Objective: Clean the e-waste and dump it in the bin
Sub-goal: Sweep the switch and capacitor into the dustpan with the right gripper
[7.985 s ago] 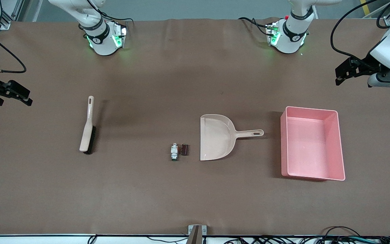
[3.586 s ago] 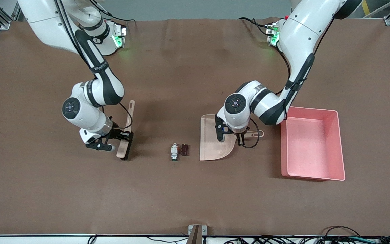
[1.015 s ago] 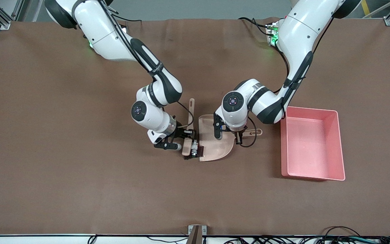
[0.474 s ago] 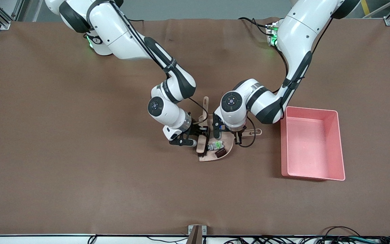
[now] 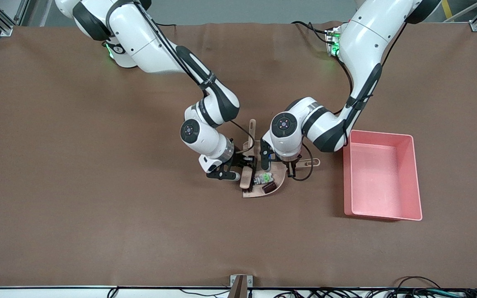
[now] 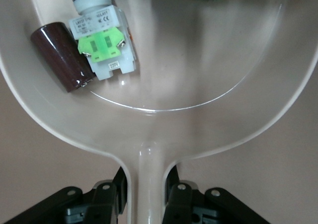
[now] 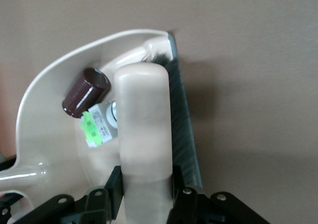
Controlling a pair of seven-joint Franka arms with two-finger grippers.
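Observation:
The e-waste lies in the beige dustpan: a white-and-silver part with a green patch and a dark brown cylinder beside it. My left gripper is shut on the dustpan's handle; its wrist view shows the white part and the cylinder in the pan. My right gripper is shut on the beige brush, whose dark bristles stand at the pan's open mouth. The pink bin stands toward the left arm's end of the table and holds nothing.
The brown table mat lies bare around the pan. The bin stands a short way from the dustpan's handle end. Both arms reach in over the table's middle, their wrists close together above the pan.
Over the last second the brush swept both parts along the mat into the dustpan. In the last half second almost nothing has moved.

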